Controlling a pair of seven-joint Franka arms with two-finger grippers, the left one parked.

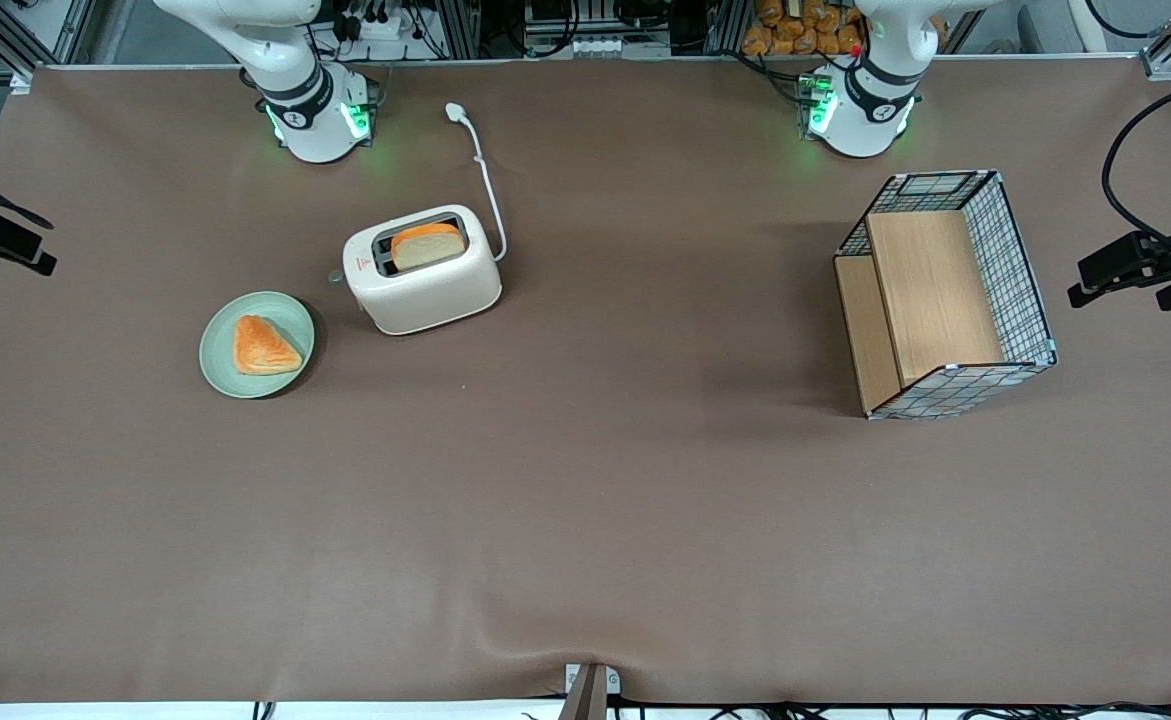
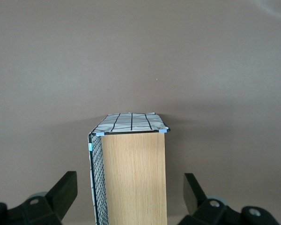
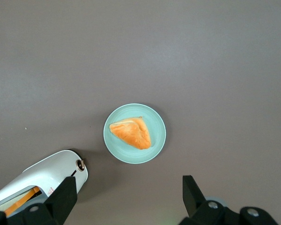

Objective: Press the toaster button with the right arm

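The cream-white toaster (image 1: 423, 285) stands on the brown table with a slice of bread (image 1: 427, 245) in one slot. Its white cord runs to a plug (image 1: 456, 112) near the working arm's base (image 1: 315, 115). The small grey toaster button (image 1: 336, 277) juts from the narrow end face that points toward the green plate. In the right wrist view the toaster (image 3: 44, 176) and its button (image 3: 80, 164) show from high above. My right gripper (image 3: 130, 197) is open and empty, well above the table, over the ground between toaster end and plate. It is partly in the front view, at the far left edge.
A green plate (image 1: 220, 365) with a triangular orange pastry (image 1: 263, 346) lies beside the toaster's button end, also in the right wrist view (image 3: 157, 145). A wire basket with wooden panels (image 1: 945, 295) lies toward the parked arm's end of the table.
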